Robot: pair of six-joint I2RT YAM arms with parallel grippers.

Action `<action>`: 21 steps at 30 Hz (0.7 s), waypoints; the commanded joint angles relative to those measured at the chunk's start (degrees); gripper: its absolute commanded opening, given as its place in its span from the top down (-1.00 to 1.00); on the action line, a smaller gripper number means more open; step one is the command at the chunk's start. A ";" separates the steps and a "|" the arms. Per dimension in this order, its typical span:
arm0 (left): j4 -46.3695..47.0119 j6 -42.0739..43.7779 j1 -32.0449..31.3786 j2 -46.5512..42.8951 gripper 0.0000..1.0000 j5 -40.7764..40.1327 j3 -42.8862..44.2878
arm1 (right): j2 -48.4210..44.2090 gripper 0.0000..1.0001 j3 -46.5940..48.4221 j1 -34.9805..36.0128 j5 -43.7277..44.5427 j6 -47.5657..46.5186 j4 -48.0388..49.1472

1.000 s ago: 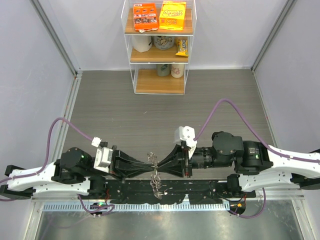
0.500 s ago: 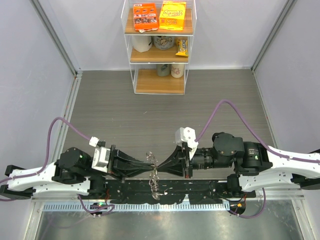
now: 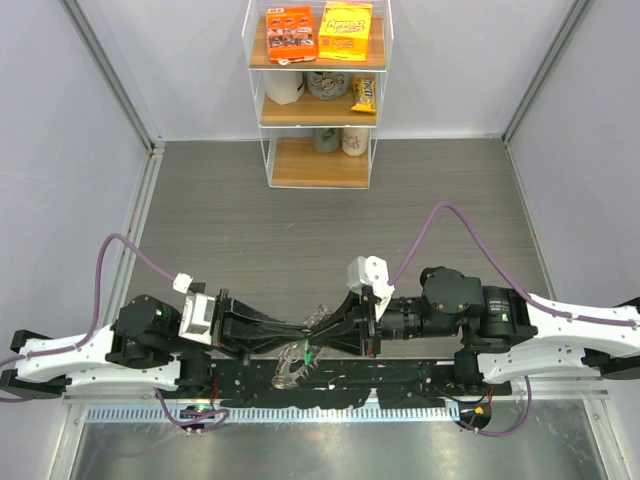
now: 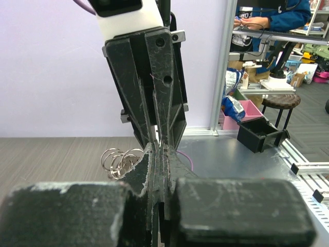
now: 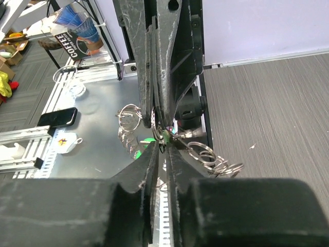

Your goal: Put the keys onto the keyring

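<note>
Low in the middle of the overhead view, the left claw [image 3: 300, 337] and the right claw [image 3: 316, 328] meet tip to tip above the black base rail. Both are closed to a thin slit, and the left one pinches the keyring [image 3: 288, 362] where the tips meet. The keyring looks like a tangle of small silvery rings. Part of it hangs down and to the left of the tips, and a few loops stand up just to their upper right. The green key [image 3: 305, 352] shows as a bright speck right under the tips, inside the tangle.

From the left wrist, the left fingers [image 4: 149, 170] run up the middle of the frame to touch the right claw, which comes down from the top. Loops of the keyring [image 4: 119, 160] bulge out just left of the contact point.

From the right wrist, rings spill to both sides of the tips: one bunch at left centre, and another trailing to the lower right over the grey table [image 5: 267, 108]. The green key [image 5: 146, 140] sits just left of the tips.

At upper left of that view a dark object bears white lettering. On the shelf [image 3: 318, 160] at top centre of the overhead view stand an orange box [image 3: 291, 33] and a yellow packet [image 3: 346, 30]. Their print is too small to read.
</note>
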 commanded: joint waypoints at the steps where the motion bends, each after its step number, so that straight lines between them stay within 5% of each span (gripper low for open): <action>1: 7.82 -0.02 -0.09 0.18 1.00 1.23 0.41 | -0.54 0.60 -0.66 0.03 1.83 0.23 2.70; 8: 8.26 -0.46 -0.09 0.09 1.00 1.76 0.58 | -4.40 0.29 -1.36 0.03 4.55 -0.29 0.95; 21: 8.00 -0.72 -0.09 1.24 1.00 -0.17 0.50 | -4.59 0.24 3.29 0.11 3.33 -3.45 -2.13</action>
